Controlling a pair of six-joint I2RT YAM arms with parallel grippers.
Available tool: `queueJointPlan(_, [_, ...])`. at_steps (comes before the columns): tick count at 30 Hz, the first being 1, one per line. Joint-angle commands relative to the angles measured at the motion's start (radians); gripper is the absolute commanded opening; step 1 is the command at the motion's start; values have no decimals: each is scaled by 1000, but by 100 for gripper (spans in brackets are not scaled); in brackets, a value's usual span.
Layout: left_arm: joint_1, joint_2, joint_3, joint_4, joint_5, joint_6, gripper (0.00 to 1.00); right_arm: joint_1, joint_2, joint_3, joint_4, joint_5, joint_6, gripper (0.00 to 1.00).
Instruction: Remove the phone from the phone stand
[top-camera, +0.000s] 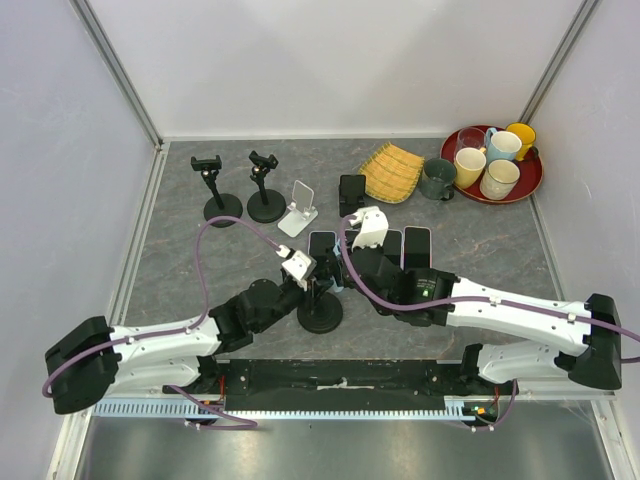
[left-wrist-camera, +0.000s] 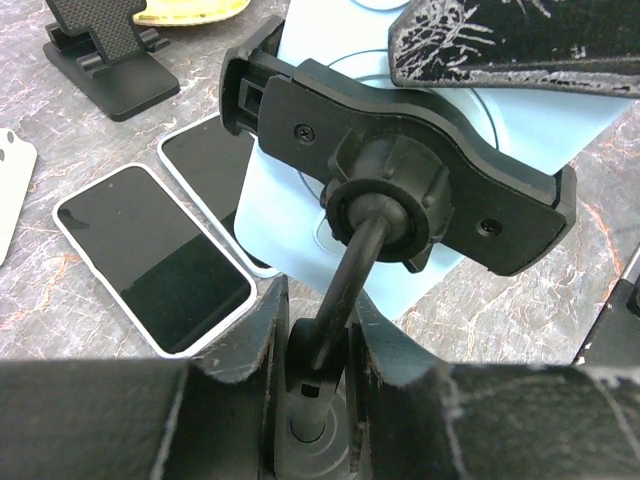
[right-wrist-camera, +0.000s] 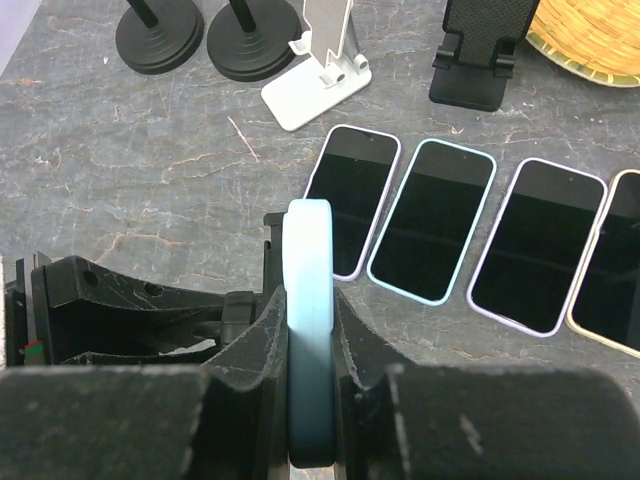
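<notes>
Sits clamped in the cradle of the phone stand (left-wrist-camera: 400, 150), case back against the black clamp: the phone (right-wrist-camera: 309, 300), in a pale blue case, seen edge-on from the right wrist. Is pinched across its thin edge by the right gripper (right-wrist-camera: 309, 345), one dark finger flat on each face, jaws narrow and tight on the case. High on the phone stand's thin black stem, just below the clamp head: the left gripper (left-wrist-camera: 318, 395), jaws nearly together and clasped around the rod. From above, shows both arms meeting over the phone stand, which stands near the front middle of the grey marbled table (top-camera: 180, 260).

Just beyond the phone stand, lying flat with dark screens up: a row of four phones (right-wrist-camera: 432, 220), side by side, cases in pale tints. Farther beyond the phone stand: a white folding stand (top-camera: 298, 208) and, to its right, a black folding stand (top-camera: 351, 192). Beyond and to the left of the phone stand: two black clamp stands (top-camera: 266, 210) on round bases, close beside each other. Beyond and to the right of the phone stand, well apart from it: a woven mat (top-camera: 392, 170), a dark green mug (top-camera: 437, 180) just beside the mat, and a red tray (top-camera: 528, 182) in the far corner, holding several cups (top-camera: 499, 178) in cream, blue, yellow and white.
</notes>
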Motion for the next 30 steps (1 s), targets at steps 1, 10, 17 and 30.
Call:
queueJointPlan(1, [36, -31, -40, -22, -189, -139, 2, -25, -37, 1, -67, 225, -51, 0])
queueJointPlan(10, [36, -63, -76, 17, 116, -50, 2, -189, -110, -148, 287, -155, -292, 0])
queueJointPlan(17, [33, -21, -43, 69, 327, 16, 2, -194, -38, -169, 471, -319, -414, 0])
queueJointPlan(30, [33, -74, -78, 104, 355, 2, 2, -220, 7, -181, 554, -442, -527, 0])
